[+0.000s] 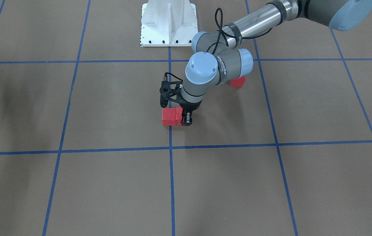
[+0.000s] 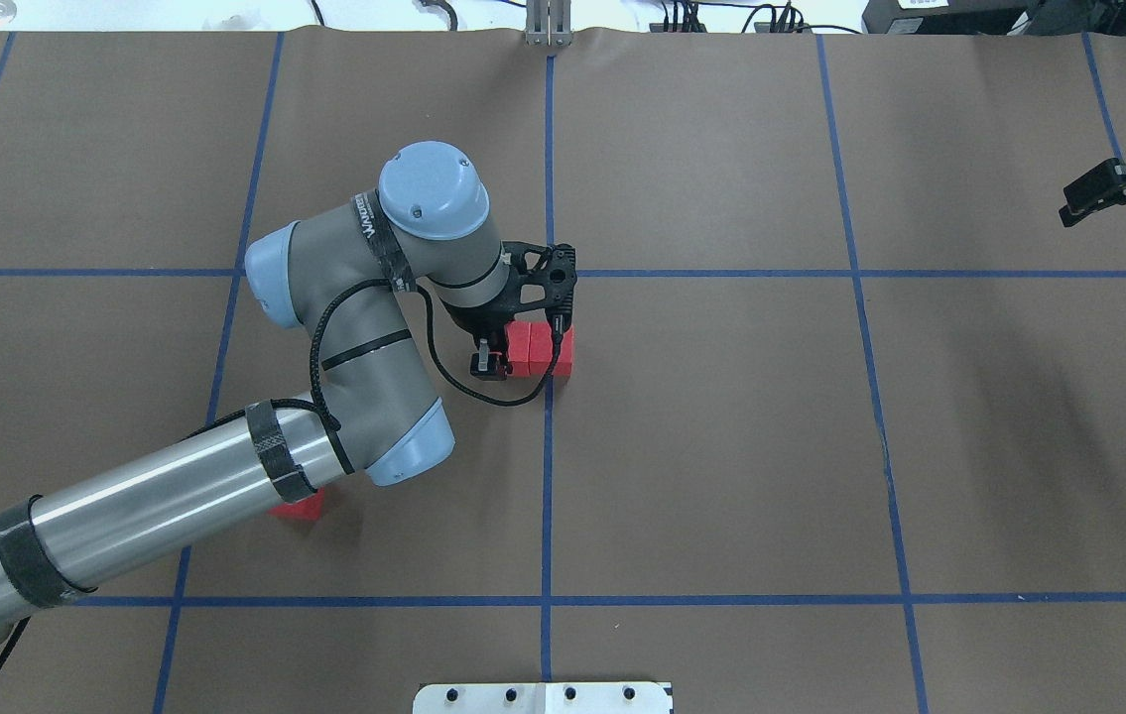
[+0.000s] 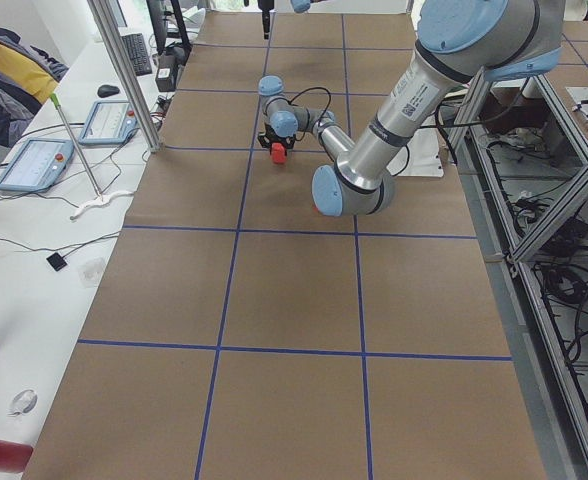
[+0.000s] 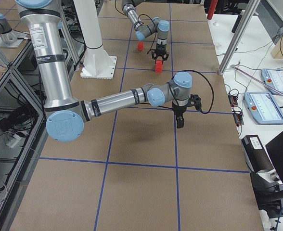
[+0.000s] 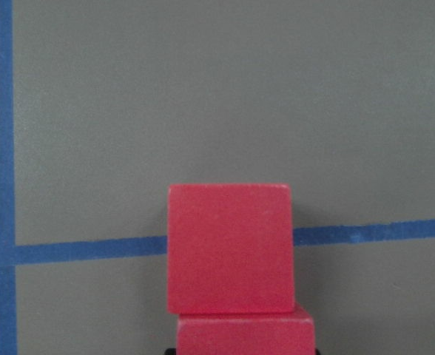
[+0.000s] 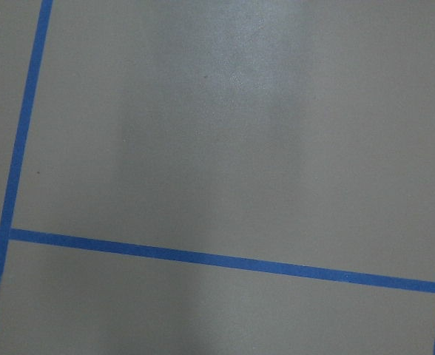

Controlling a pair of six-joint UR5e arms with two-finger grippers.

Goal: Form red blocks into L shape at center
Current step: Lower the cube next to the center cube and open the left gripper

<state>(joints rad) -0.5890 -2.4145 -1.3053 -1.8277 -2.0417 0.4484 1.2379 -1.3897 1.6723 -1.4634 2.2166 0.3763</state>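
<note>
Two red blocks lie side by side at the center. One (image 2: 563, 352) (image 1: 168, 117) sits on the middle vertical tape line (image 2: 548, 466). The other (image 2: 520, 345) (image 1: 179, 115) touches it and sits between the fingers of my left gripper (image 2: 503, 355) (image 1: 184, 115), which is down at the floor and shut on it. The left wrist view shows both, the gripped block (image 5: 245, 334) at the bottom edge and its neighbour (image 5: 229, 248) over the tape. The third red block (image 2: 297, 508) (image 1: 237, 81) lies apart, partly hidden by my left arm. My right gripper (image 2: 1078, 203) hovers far off, open and empty.
The white robot base (image 1: 167, 23) stands at the table's near edge on the middle tape line. My left forearm (image 2: 156, 506) stretches low across the left half of the floor. A seated operator (image 3: 4, 60) and tablets are beside the table.
</note>
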